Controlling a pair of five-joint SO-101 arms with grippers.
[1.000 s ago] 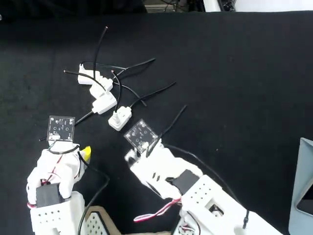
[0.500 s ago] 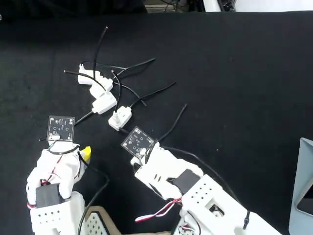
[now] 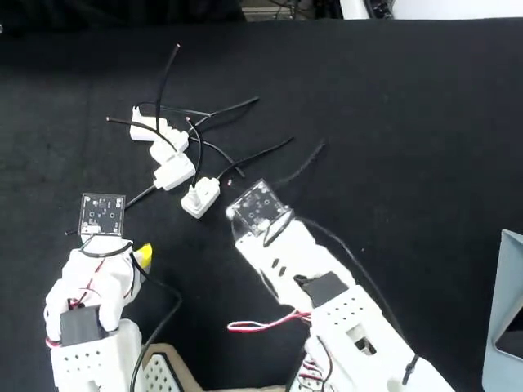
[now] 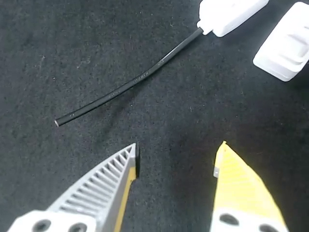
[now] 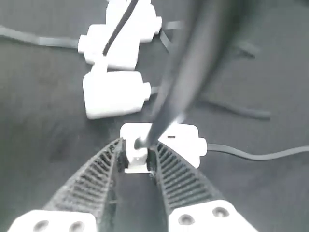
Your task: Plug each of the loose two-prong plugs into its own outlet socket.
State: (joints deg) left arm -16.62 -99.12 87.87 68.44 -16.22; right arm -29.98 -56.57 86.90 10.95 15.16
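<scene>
The right gripper (image 5: 137,149) has its jaws narrow and closed on a small white plug (image 5: 136,157), with one finger pressing on each side of it. The black cord (image 5: 183,63) of this plug rises from it towards the wrist camera. The held plug is right at the edge of a second white plug (image 5: 176,140), which lies on the black table (image 3: 409,122). I cannot tell if the two touch. Behind them lie more white pieces (image 5: 116,94) with cords, close together. The left gripper (image 4: 178,145) hangs over bare table, its jaws moderately open, and it holds nothing. Ahead of it a loose cord (image 4: 130,84) runs to a corded plug (image 4: 227,12), and a ribbed white piece (image 4: 285,48) lies just beside that.
</scene>
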